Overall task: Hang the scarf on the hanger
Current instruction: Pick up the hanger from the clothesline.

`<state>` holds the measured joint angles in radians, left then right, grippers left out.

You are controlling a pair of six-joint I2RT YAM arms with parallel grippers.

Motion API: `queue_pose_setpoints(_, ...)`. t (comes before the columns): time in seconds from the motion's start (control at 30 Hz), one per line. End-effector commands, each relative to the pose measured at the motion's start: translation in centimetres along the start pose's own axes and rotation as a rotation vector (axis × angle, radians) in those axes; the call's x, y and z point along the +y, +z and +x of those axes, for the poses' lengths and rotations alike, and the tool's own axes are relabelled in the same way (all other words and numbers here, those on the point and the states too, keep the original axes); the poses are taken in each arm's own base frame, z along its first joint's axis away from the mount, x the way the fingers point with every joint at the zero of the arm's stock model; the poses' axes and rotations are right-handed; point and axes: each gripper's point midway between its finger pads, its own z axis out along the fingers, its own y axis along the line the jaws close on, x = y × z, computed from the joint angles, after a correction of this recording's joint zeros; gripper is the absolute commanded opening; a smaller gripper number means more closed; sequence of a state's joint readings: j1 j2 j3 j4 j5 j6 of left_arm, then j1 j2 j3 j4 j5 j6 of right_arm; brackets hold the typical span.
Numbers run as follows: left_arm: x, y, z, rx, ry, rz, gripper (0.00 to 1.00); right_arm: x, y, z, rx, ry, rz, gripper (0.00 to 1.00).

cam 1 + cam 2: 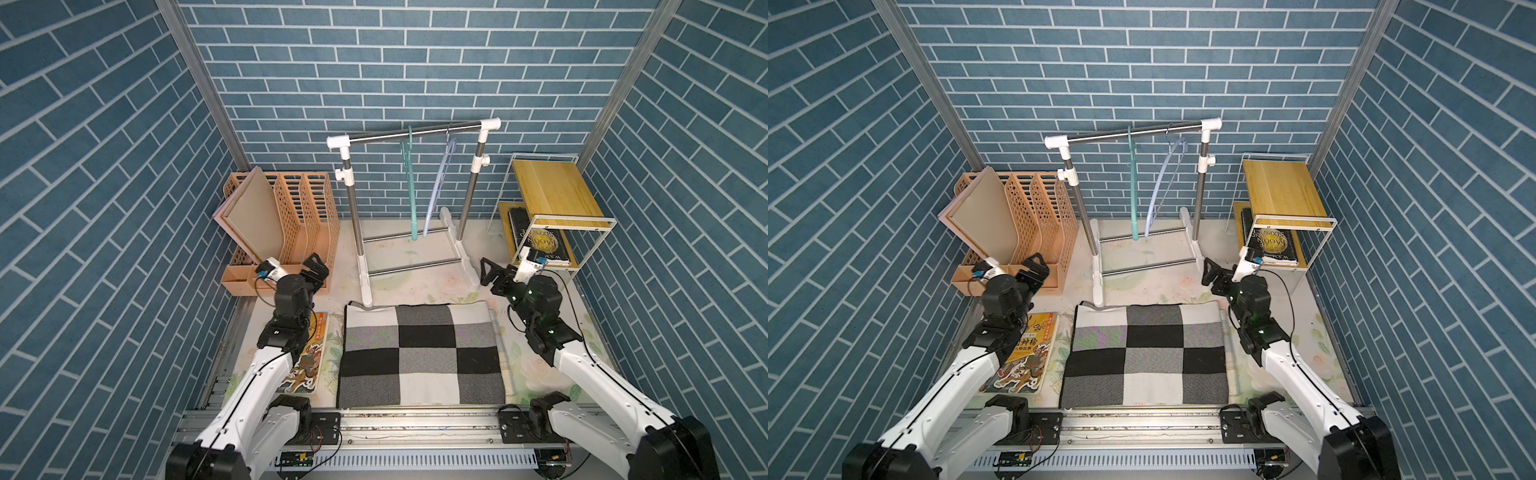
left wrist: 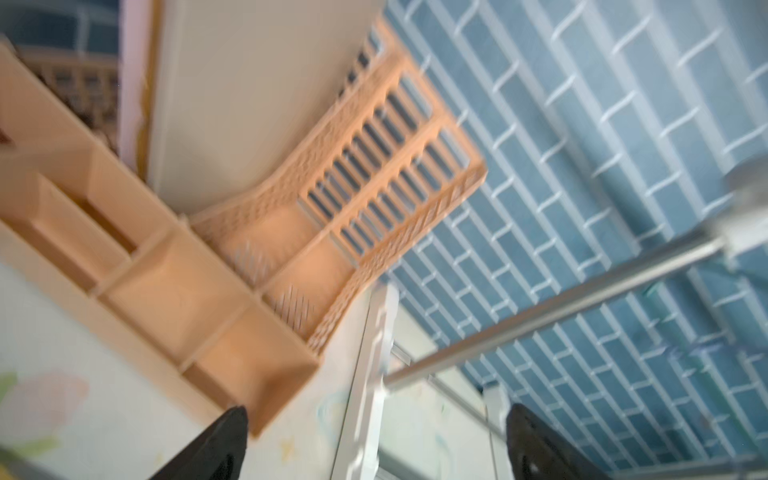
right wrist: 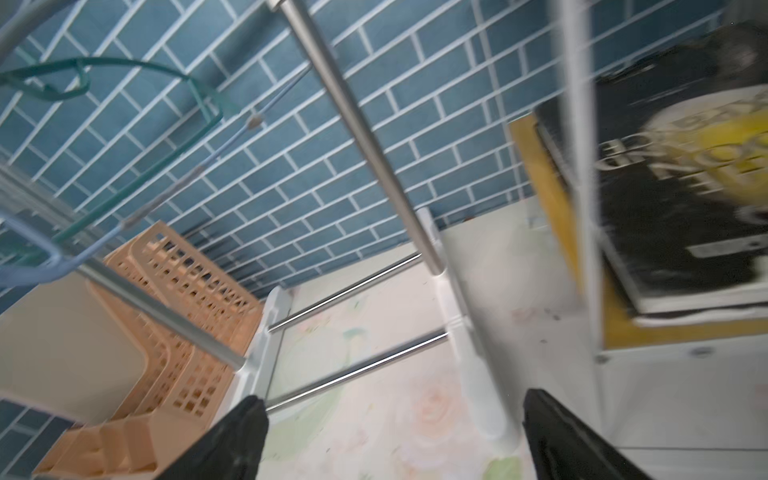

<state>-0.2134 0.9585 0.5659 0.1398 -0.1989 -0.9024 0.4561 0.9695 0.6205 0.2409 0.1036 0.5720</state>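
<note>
While left fingers [image 2: 212, 451] and right fingers [image 3: 559, 436] gape empty | file rack [image 1: 316, 199] holds boards [image 1: 249, 212] | shelf [image 1: 552, 187] holds book [image 1: 536, 240]

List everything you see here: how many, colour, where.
scarf: one, black-grey-white checks, front centre
rack: one, white and steel, behind scarf
green hanger: one, teal, on rack bar
blue hanger: one, pale blue, on rack bar
organizer: one, orange, back left
board: one, beige, in organizer
shelf: one, white and wood, back right
black book: one, black and yellow, lower shelf
picture book: one, colourful, left of scarf
left gripper: one, black, open, by organizer
right gripper: one, black, open, by shelf
</note>
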Motion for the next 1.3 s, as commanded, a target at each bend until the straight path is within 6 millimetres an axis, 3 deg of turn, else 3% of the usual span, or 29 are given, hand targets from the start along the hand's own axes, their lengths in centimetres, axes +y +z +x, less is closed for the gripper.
queue_pose_setpoints(0.0, -0.6, -0.8, 5.2, 0.19, 0.059, -0.022, 1.0, 1.0, -1.9, -0.2, 0.107, -0.046, 0.147, 1.0)
queue_pose_setpoints(0.17, -3.4, -2.0, 9.6, 0.274, 0.172, 0.087, 1.0, 4.1, -1.2, -2.4, 0.181, -0.08, 0.141, 1.0)
queue_pose_setpoints(0.33, -5.2, -2.7, 12.2, 0.318, 0.219, 0.192, 1.0, 9.0, 1.2, -4.8, 0.201, -0.091, 0.057, 1.0)
queue_pose_setpoints(0.5, -6.3, -3.1, 12.9, 0.325, 0.214, 0.264, 1.0, 13.0, 3.9, -7.4, 0.171, -0.083, -0.007, 0.99)
queue_pose_setpoints(0.73, -5.1, -2.9, 13.9, 0.342, 0.223, 0.249, 0.99, 16.7, 5.8, -11.6, 0.082, -0.061, -0.033, 0.98)
queue_pose_setpoints(0.9, -4.9, -2.6, 14.3, 0.344, 0.228, 0.243, 1.0, 18.4, 8.0, -13.5, 0.075, -0.065, -0.007, 0.98)
queue_pose_setpoints(1.03, -4.4, -2.2, 14.8, 0.361, 0.246, 0.215, 1.0, 18.3, 10.9, -13.2, 0.126, -0.101, 0.088, 0.97)
queue_pose_setpoints(1.27, -3.8, -2.1, 15.3, 0.372, 0.26, 0.202, 1.0, 17.4, 13.3, -12.6, 0.134, -0.129, 0.176, 0.91)
